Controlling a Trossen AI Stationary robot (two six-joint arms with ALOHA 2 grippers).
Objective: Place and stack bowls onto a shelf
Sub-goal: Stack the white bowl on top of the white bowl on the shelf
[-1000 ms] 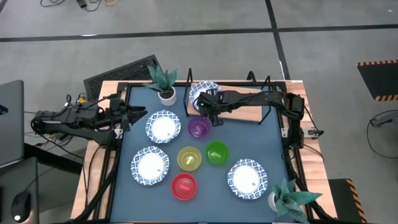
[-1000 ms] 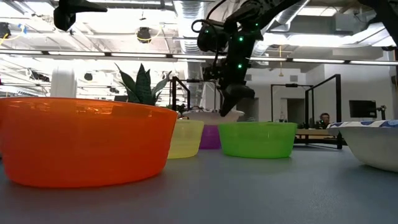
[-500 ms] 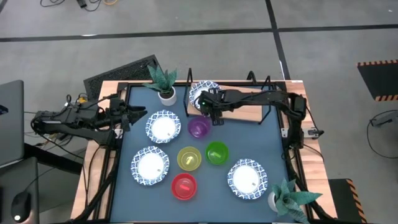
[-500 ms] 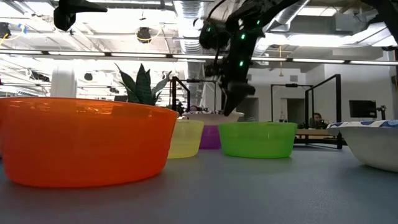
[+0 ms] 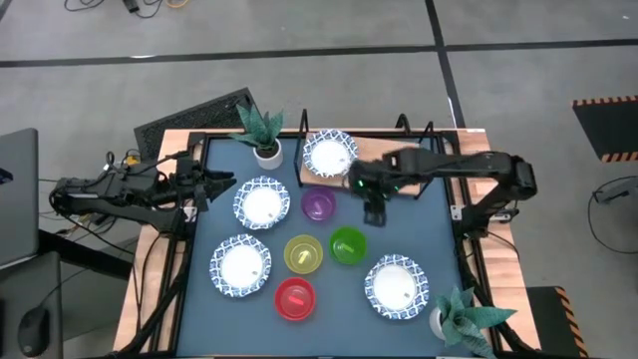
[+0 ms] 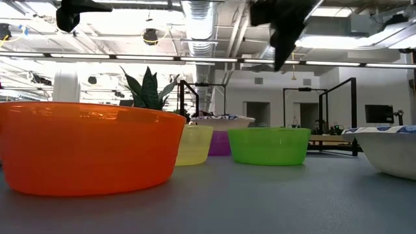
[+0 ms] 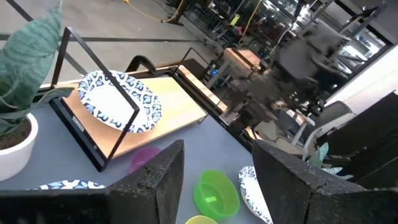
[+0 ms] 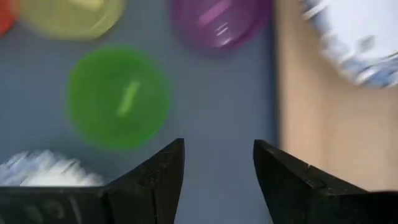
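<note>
One small plain red bowl (image 5: 295, 298) is sitting at the near edge of the big blue tabletop (image 5: 429, 239), and it is filling the front of the low view (image 6: 91, 146). Two wide white bowls with blue patterned rims are sitting beside it, one to the left (image 5: 240, 266) and one to the right (image 5: 396, 286). Just past the red bowl, the small yellow bowl (image 5: 303, 253) and the small green bowl (image 5: 348, 244) are sitting side by side. Farther back, the small purple bowl (image 5: 319, 204) is sitting just in front of the shelf, with a third patterned white bowl (image 5: 262, 202) to its left.

The right gripper (image 5: 375, 211) is hanging above the bare table to the right of the purple bowl, its fingers spread apart and holding nothing. The left gripper (image 5: 221, 185) is waiting at the table's left edge, its fingers apart too, also holding nothing.

At the far side, the fourth patterned white bowl (image 5: 330, 155) is sitting on the left end of the light wooden shelf board with the thin black wire frame (image 5: 409, 181).
</note>
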